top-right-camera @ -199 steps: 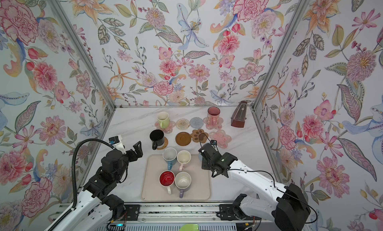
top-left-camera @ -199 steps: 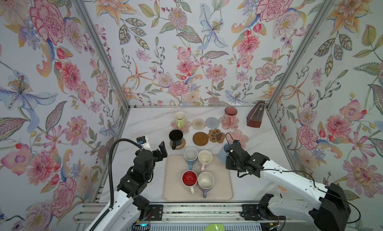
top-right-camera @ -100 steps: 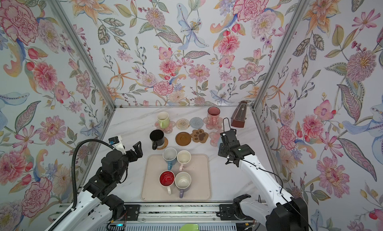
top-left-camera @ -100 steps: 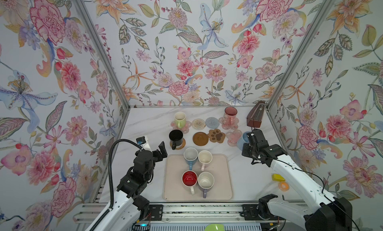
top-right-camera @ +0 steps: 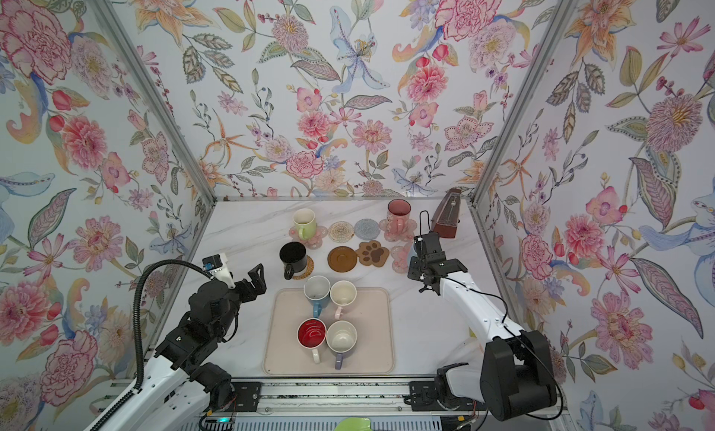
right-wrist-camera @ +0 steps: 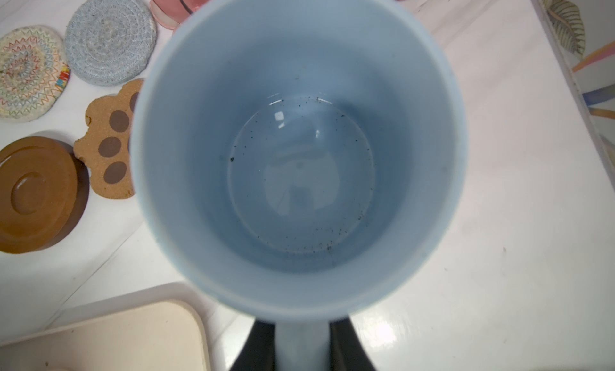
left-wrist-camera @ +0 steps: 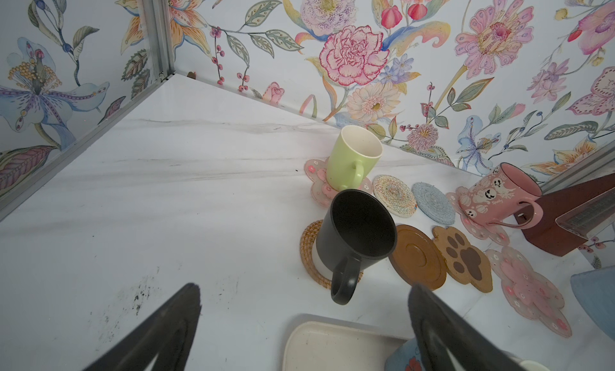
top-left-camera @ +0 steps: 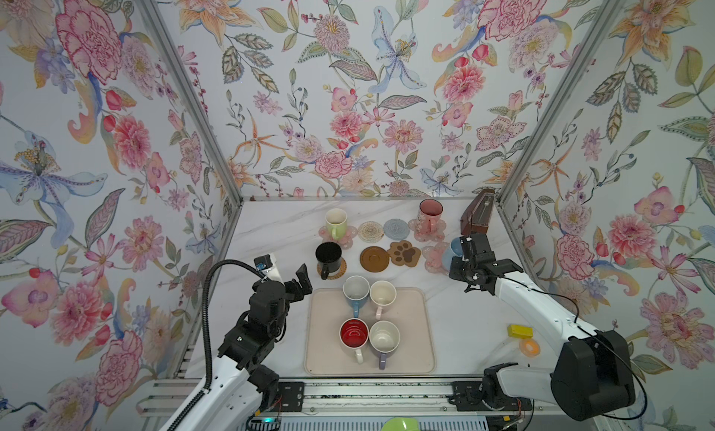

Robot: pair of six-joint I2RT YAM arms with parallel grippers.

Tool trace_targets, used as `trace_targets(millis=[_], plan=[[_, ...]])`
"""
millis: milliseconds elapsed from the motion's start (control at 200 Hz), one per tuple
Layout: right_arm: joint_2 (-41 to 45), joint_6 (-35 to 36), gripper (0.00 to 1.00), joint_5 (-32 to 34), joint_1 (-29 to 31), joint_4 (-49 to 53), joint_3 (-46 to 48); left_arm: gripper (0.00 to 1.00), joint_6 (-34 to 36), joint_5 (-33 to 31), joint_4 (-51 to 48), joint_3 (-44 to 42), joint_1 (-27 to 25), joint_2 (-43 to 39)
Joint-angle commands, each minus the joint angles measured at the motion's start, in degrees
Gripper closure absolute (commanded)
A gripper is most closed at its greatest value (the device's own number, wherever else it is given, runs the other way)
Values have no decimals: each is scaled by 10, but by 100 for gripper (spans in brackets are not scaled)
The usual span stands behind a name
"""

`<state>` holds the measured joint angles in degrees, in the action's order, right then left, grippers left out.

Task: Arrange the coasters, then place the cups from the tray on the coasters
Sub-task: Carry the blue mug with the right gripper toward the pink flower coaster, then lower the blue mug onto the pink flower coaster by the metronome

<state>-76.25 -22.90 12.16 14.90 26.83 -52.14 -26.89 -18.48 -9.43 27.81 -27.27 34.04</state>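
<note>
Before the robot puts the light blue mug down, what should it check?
1. Right fingers shut on the handle of the light blue mug: ok.
2. Pink flower coaster next to the paw coaster is bare: ok.
3. Mug centred over that coaster: cannot tell; the mug hides it in the right wrist view.
4. Pink patterned mug stands apart on its own coaster: ok.
5. Left fingers open, touching nothing: ok.
6. Tray emptied: not ok, four mugs stand on it.
</note>
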Motion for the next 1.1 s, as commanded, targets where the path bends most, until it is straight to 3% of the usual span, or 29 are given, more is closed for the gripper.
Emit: trace_targets(millis=[0, 450, 1096], plan=[[-20, 19, 100, 4, -4, -94, -38, 1, -4, -12, -17, 0, 8, -7], [-145, 48, 100, 2, -10, -153, -84, 1, -10, -13, -20, 8, 8, -1], [-180, 46, 100, -10, -10, -192, -71, 1, -13, -16, -30, 9, 9, -8]])
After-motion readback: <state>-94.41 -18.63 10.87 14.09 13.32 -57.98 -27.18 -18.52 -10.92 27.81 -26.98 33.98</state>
